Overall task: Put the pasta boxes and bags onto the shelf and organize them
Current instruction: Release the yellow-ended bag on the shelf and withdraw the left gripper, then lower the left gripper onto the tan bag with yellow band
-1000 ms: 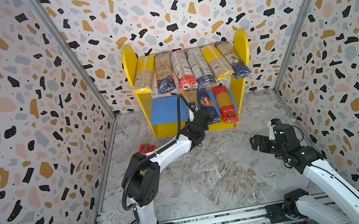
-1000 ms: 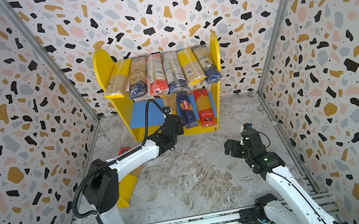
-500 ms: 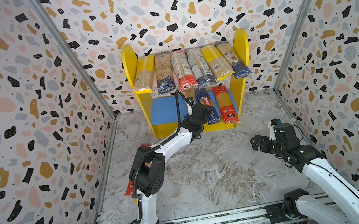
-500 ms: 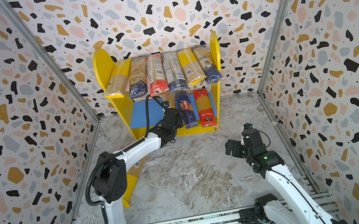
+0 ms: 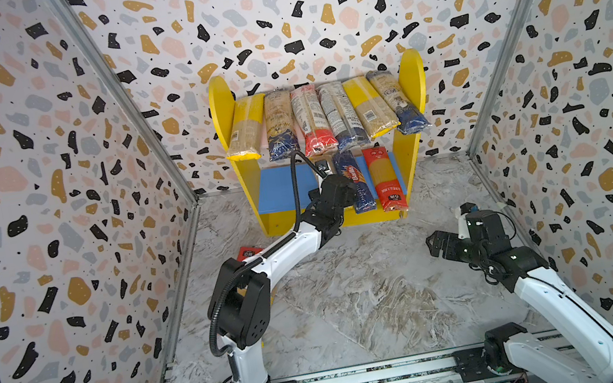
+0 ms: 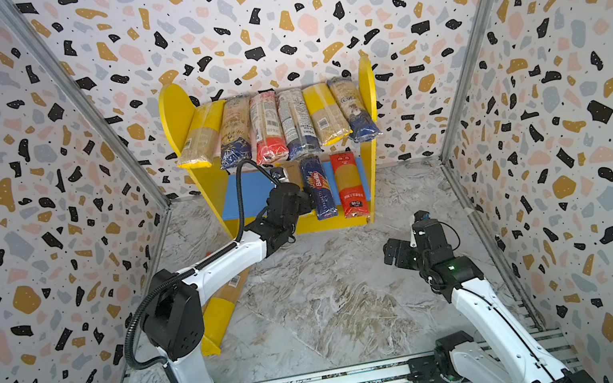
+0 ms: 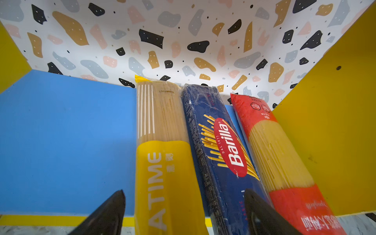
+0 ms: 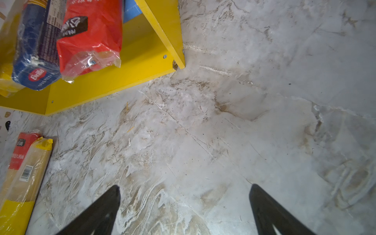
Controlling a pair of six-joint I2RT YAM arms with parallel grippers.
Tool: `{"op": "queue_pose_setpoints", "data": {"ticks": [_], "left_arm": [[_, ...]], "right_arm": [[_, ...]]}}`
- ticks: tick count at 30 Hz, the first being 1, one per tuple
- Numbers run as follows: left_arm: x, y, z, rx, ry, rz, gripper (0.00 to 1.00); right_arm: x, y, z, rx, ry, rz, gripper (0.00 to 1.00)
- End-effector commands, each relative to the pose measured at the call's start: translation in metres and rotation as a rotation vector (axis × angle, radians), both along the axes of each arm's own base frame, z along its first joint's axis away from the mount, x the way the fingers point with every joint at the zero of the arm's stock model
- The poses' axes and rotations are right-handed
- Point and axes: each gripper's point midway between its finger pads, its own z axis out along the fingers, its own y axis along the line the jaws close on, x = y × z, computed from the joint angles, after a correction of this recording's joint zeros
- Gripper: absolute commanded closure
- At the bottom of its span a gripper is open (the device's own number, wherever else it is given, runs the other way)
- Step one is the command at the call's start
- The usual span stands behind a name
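Observation:
The shelf (image 5: 410,74) (image 6: 361,82) stands at the back wall with several pasta packs lying side by side on its upper board. On the blue lower board (image 7: 65,132) lie a yellow "STATIME" pack (image 7: 162,162), a blue Barilla pack (image 7: 219,146) (image 5: 354,182) and a red-ended pack (image 7: 274,150) (image 5: 385,181). My left gripper (image 7: 184,191) (image 5: 332,192) is open at the board's front, astride the yellow pack's near end with a gap on each side. My right gripper (image 8: 184,186) (image 5: 438,244) hangs open and empty above the floor at the right.
Two more packs lie on the marble floor at the left under my left arm, one red-ended (image 8: 22,146) (image 5: 247,251) and one yellow-ended (image 8: 24,179) (image 6: 224,311). Terrazzo walls close in three sides. A metal rail (image 5: 369,376) runs along the front.
My left gripper has opened and let go of the yellow pack, which now rests on the blue lower board. The left arm reached further toward the shelf. The right arm has not moved.

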Motion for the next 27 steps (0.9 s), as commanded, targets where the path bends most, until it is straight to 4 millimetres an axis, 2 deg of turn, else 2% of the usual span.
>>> {"op": "queue_pose_setpoints", "data": {"ticks": [1,7,12,15,20,24,27], "left_arm": [[-0.013,0.002,0.008,0.001,-0.020,-0.016,0.10],[-0.053,0.020,-0.007,0.058,0.012,-0.005,0.10],[-0.092,0.050,-0.020,0.108,0.040,0.017,0.09],[-0.118,0.077,-0.026,0.114,0.053,0.046,0.08],[-0.164,0.135,-0.049,0.102,0.100,0.149,0.05],[-0.197,0.188,-0.080,0.126,0.154,0.284,0.01],[-0.211,0.215,-0.109,0.080,0.234,0.338,0.01]], "right_arm": [[0.002,0.001,0.022,0.011,-0.055,0.008,0.01],[-0.003,0.007,0.023,0.051,-0.048,0.028,0.01],[-0.013,0.006,0.027,0.056,-0.061,0.032,0.01],[-0.019,0.007,0.025,0.059,-0.057,0.038,0.01],[-0.026,0.015,0.020,0.075,-0.052,0.053,0.01],[-0.027,0.029,0.019,0.078,-0.054,0.084,0.01],[-0.026,0.043,0.018,0.082,-0.050,0.116,0.01]]}}
